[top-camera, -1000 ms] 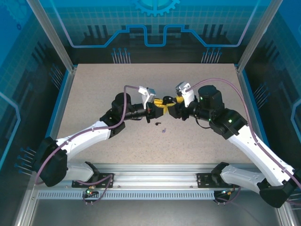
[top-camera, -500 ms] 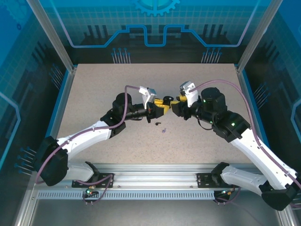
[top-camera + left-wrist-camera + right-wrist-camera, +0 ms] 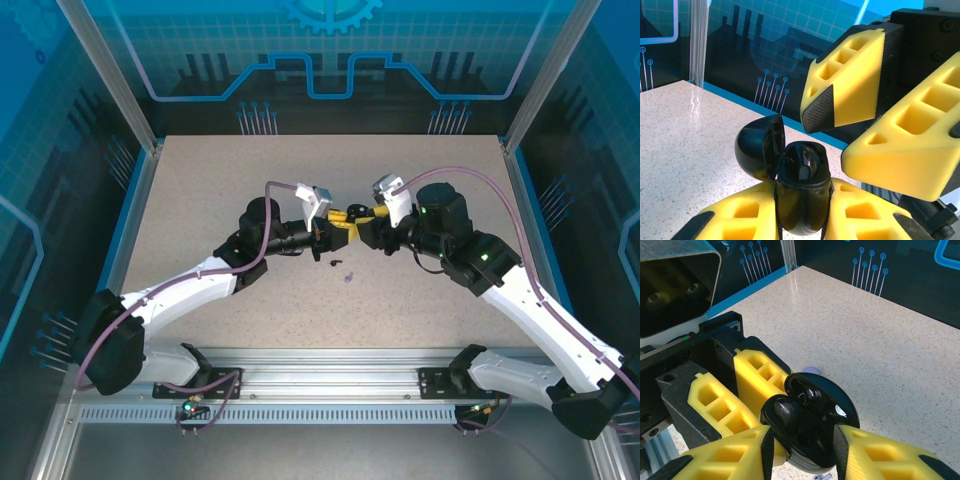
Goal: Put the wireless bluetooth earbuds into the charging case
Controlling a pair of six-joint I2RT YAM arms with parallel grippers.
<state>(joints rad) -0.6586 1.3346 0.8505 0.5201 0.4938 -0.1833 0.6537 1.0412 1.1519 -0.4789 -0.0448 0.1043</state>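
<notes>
Firmly, left hand (image 3: 801, 220) clamps open charging case (image 3: 802, 187) facing right hand (image 3: 837, 131), fingers apart.

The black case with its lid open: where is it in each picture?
Top external: where the yellow fingers meet mid-table, too small to make out.
Left wrist: black case bottom centre, lid up-left of it.
Right wrist: case bottom centre.
Shared landmark: the left gripper clamping it.

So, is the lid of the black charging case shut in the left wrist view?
No, the lid stands swung open beside the body of the black charging case, with its hollow inside showing.
</notes>
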